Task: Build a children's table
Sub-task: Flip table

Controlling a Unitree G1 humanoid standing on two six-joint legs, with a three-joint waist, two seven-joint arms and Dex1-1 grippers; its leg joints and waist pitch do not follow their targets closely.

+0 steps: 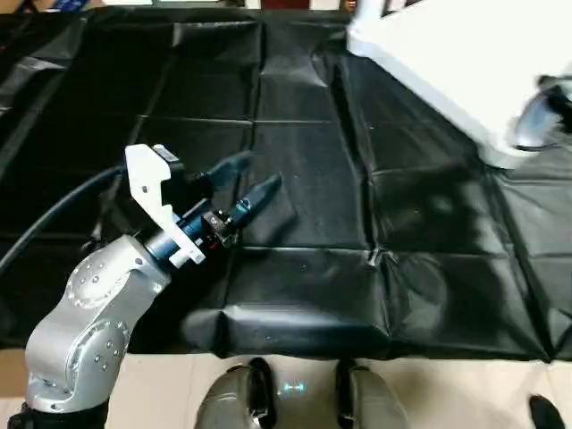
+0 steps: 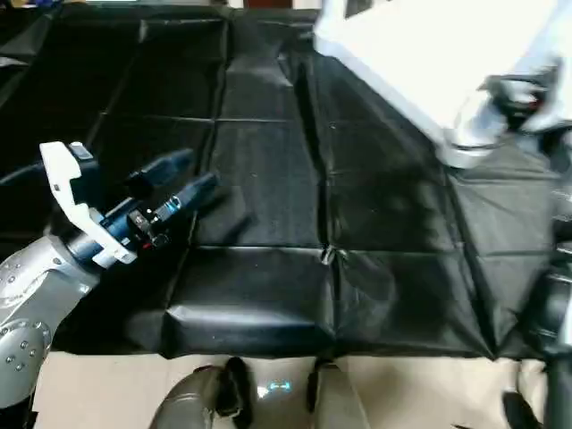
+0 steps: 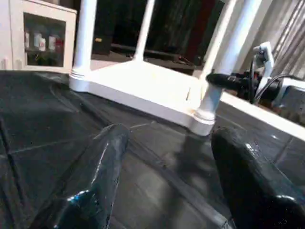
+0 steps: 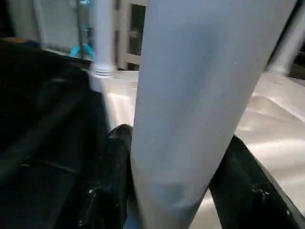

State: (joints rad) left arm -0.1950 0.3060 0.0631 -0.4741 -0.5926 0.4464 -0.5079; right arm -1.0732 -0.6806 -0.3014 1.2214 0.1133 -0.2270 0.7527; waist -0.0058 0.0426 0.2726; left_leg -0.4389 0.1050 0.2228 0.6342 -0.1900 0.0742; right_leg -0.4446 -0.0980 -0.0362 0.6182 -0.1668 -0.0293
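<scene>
left gripper point(image 1: 255, 181): wide, empty, over black sheet point(image 1: 295, 214) | right gripper point(image 4: 171, 191): closed round table leg point(image 4: 200, 95) | tabletop point(image 1: 465, 63) upside down

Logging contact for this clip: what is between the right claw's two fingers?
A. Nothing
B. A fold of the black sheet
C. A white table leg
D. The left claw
C: in the right wrist view the white table leg stands between the right claw's black fingers.
</scene>
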